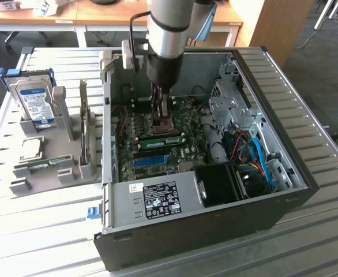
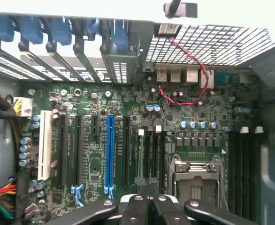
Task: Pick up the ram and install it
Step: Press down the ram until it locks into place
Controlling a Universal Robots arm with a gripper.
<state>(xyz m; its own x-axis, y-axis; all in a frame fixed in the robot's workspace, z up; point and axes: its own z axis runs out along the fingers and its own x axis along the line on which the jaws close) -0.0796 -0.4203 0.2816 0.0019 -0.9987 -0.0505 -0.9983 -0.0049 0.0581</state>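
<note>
Hovering inside the open black computer case [image 1: 215,231], over the green motherboard [image 2: 95,164], jaws of the gripper [image 1: 162,113] pressed together, gripping nothing. Standing on edge in a slot on the board at the gripper's five o'clock in the exterior view, the long green ram stick [image 1: 160,140]. Standing well apart on the slatted metal worktop [image 1: 36,225], a blue-labelled silver hard drive [image 1: 35,104].
</note>
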